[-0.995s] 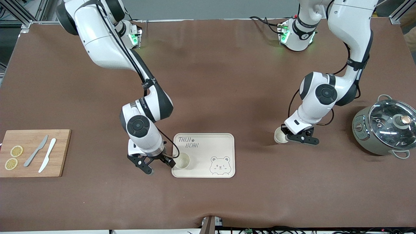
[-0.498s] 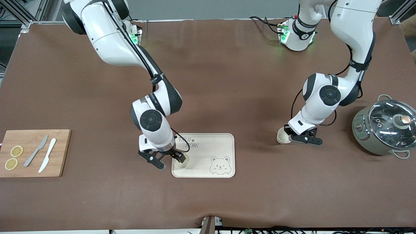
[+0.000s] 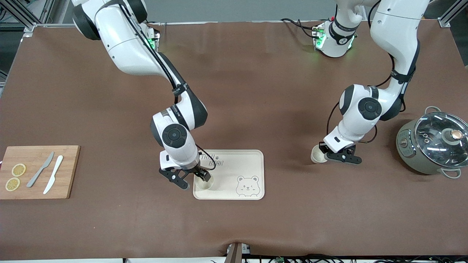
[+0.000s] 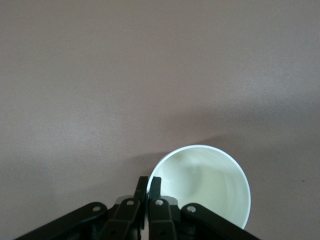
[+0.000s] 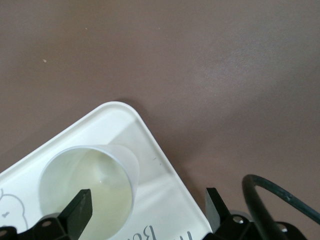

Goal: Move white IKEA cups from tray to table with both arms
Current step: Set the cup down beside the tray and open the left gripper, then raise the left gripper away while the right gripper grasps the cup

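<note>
Right gripper (image 3: 193, 178) low over the tray (image 3: 252, 157), at the tray corner nearest the front camera on the right arm's side. Fingers spread wide; one fingertip (image 5: 80, 209) sits inside the cup (image 3: 204, 183), the other outside the tray edge, neither visibly pressing the cup wall. The cup stands upright on the tray in that same corner, mouth up, empty. Wrist view shows the rounded tray corner (image 5: 120, 111) just past the cup (image 5: 95, 185), with bare mat all round it.

Left gripper (image 3: 331, 155) down at the mat, between the tray and the pot (image 3: 433, 144), toward the left arm's end of the desk. Fingers (image 4: 141, 192) pinched together on the rim of the second cup (image 3: 317, 155), one inside the mouth and one outside the wall. Second cup (image 4: 210, 182) is upright, mouth up, empty; cannot tell whether its base touches the mat.

Pot with glass lid sits near the desk edge at the left arm's end. Cutting board (image 3: 69, 153) lies at the edge at the right arm's end, carrying two knives (image 3: 47, 173) and two lemon slices (image 3: 15, 176). Bear drawing (image 3: 246, 185) on the tray corner nearest the camera, on the left arm's side.
</note>
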You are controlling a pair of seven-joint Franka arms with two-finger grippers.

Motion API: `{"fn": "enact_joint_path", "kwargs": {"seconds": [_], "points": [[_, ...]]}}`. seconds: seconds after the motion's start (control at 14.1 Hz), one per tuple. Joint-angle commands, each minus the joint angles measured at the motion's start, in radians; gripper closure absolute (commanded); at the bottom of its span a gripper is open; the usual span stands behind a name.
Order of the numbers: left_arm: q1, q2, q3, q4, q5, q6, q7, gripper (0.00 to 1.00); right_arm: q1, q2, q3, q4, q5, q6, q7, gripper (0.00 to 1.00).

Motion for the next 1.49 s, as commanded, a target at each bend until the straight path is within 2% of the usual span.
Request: {"fn": "enact_joint_path", "kwargs": {"seconds": [0.0,0.21,0.36,0.5,0.71,0.78,0.85,1.07,1.21,1.35,1.42], "points": [[0.012,0.011,-0.017,0.007,-0.018,0.019,0.019,0.00,-0.005,0.034,0.004,0.023,-0.037,0.037,0.023,0.00],[0.014,-0.002,-0.017,0.012,-0.026,0.010,0.011,0.00,0.000,0.055,0.003,0.023,-0.051,0.053,0.026,0.00],[0.014,-0.048,-0.017,0.021,-0.028,-0.071,0.010,0.00,0.000,0.063,0.003,0.023,-0.059,0.054,0.026,0.00],[0.014,-0.078,-0.017,0.117,-0.032,-0.279,0.010,0.00,-0.002,0.061,0.003,0.023,-0.059,0.054,0.023,0.00],[0.006,-0.070,-0.015,0.339,-0.095,-0.588,-0.013,0.00,-0.006,0.061,0.004,0.026,-0.057,0.054,0.023,0.00],[0.009,-0.067,-0.016,0.390,-0.097,-0.639,-0.016,0.00,-0.008,0.061,0.004,0.028,-0.056,0.054,0.023,0.09],[0.014,-0.065,-0.015,0.419,-0.103,-0.658,-0.024,0.00,-0.009,0.060,0.004,0.029,-0.056,0.056,0.023,0.25],[0.046,-0.068,-0.006,0.453,-0.101,-0.662,-0.028,0.00,-0.012,0.058,0.006,0.034,-0.054,0.083,0.021,0.59],[0.052,-0.079,-0.004,0.490,-0.101,-0.699,-0.028,0.00,-0.012,0.057,0.006,0.034,-0.054,0.103,0.023,0.74],[0.054,-0.088,-0.003,0.562,-0.083,-0.809,-0.025,0.00,-0.009,0.057,0.006,0.034,-0.054,0.111,0.026,0.81],[0.054,-0.101,-0.003,0.587,-0.071,-0.855,-0.021,0.00,-0.006,0.057,0.004,0.032,-0.056,0.110,0.024,0.89]]}}
